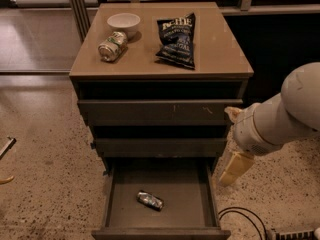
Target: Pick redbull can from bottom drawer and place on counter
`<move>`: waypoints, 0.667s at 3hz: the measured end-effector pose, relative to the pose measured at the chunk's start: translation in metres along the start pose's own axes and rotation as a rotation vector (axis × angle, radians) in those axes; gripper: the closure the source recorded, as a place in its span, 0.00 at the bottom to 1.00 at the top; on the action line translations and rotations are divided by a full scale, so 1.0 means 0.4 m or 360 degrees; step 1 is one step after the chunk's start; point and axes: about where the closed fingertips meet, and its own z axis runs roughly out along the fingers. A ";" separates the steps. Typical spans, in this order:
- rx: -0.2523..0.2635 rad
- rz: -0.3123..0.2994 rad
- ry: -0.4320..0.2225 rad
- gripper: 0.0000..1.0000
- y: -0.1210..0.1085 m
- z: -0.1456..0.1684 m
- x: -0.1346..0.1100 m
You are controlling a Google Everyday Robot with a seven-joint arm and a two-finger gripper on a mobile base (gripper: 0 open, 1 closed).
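Observation:
The redbull can lies on its side on the grey floor of the open bottom drawer, a little left of the middle. My gripper hangs at the right of the cabinet, just outside the drawer's right wall, above and to the right of the can and apart from it. The white arm reaches in from the right edge. The tan counter tops the cabinet.
On the counter stand a white bowl, a green-and-white can on its side and a dark chip bag. Two shallower drawers sit above the open one. A black cable lies on the floor at the lower right.

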 end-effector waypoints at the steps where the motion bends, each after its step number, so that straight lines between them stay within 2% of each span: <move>1: -0.0020 0.0001 -0.0118 0.00 0.067 0.137 0.001; 2: -0.0055 0.0002 -0.0295 0.00 0.145 0.292 -0.015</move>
